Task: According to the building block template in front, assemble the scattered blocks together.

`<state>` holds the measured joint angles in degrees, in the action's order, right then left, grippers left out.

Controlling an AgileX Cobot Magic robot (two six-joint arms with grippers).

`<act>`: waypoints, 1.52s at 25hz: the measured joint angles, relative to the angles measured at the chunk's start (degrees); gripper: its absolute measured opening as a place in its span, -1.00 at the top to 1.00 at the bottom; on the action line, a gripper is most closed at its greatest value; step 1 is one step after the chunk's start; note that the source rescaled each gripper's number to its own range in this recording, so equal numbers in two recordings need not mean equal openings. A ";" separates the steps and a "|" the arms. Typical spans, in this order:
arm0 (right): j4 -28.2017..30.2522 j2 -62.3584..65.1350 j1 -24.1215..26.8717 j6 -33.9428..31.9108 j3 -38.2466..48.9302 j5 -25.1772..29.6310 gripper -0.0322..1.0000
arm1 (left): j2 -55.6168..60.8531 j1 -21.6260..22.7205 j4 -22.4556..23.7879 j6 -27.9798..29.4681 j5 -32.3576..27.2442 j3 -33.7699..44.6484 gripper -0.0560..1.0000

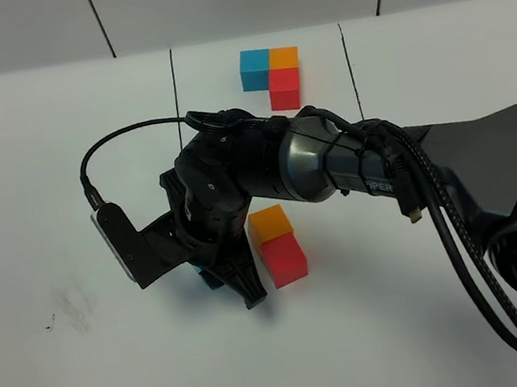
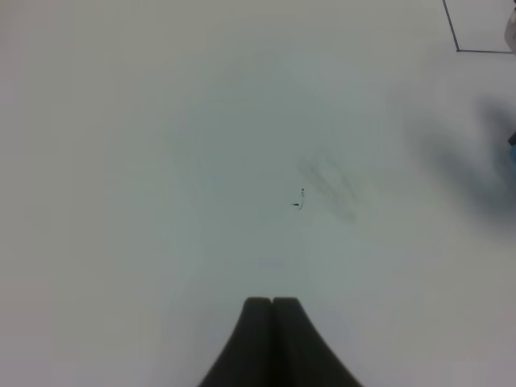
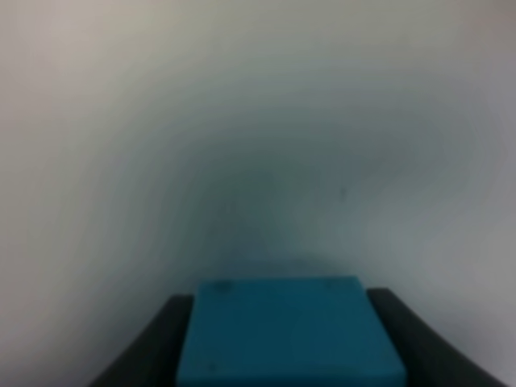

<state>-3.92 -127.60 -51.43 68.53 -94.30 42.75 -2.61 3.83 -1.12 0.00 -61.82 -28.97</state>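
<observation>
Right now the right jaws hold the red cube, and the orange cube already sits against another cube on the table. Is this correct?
Not quite. The right wrist view shows the right gripper closed on the blue cube, not the red one. The red cube lies on the table, touching the orange cube, as the exterior high view shows.

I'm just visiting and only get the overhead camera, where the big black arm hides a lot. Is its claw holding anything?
Observer: Yes. The right wrist view shows a sky-blue cube pinched between the right claw fingers.
Operator: I see an orange and a red cube beside the arm. Is the blue one touching them?
Observer: I can't tell; the wrist view shows only blue cube and blurred table.
Operator: Is there a second arm?
Observer: Yes. The left claw shows in its own camera, shut and empty over bare table.
</observation>
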 joint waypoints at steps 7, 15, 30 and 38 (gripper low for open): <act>0.00 -0.16 1.38 -0.02 0.00 -0.06 0.11 | 0.00 0.00 0.00 0.00 0.00 0.00 0.89; -1.61 -0.82 2.08 -0.07 0.00 -0.25 0.11 | 0.00 0.00 0.00 0.00 0.00 0.00 0.89; -2.47 -0.95 3.28 -1.49 0.00 2.40 0.11 | 0.00 0.00 0.00 0.00 0.00 0.00 0.89; -2.47 -0.95 4.20 -1.55 0.00 2.45 0.11 | 0.00 0.00 0.00 0.00 0.00 0.00 0.89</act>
<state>-6.39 -128.55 -47.23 66.98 -94.30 45.20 -2.61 3.83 -1.12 0.00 -61.82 -28.97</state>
